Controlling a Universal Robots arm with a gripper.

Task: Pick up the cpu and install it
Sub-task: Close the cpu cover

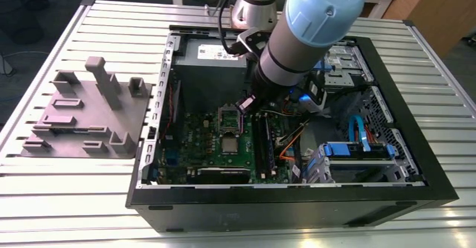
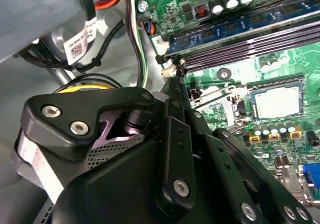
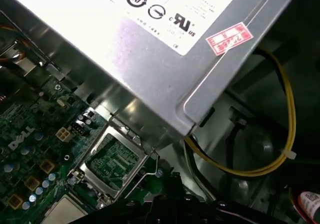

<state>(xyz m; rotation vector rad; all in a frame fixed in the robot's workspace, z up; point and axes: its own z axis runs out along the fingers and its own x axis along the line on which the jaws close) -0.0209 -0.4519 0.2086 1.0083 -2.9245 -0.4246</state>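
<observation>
The gripper [image 1: 248, 104] is hanging inside the open case [image 1: 416, 164], which is lying on a slatted table [image 1: 97, 14]; it is shut on nothing. The cpu [image 1: 229, 144] is sitting on the board below it.

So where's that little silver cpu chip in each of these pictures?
Exterior view: the cpu lies flat on the green motherboard, inside the open case.
Second wrist view: the cpu is near the long memory slots.
First wrist view: the cpu is beside the hinged metal frame.
Shared landmark: the green motherboard.
</observation>
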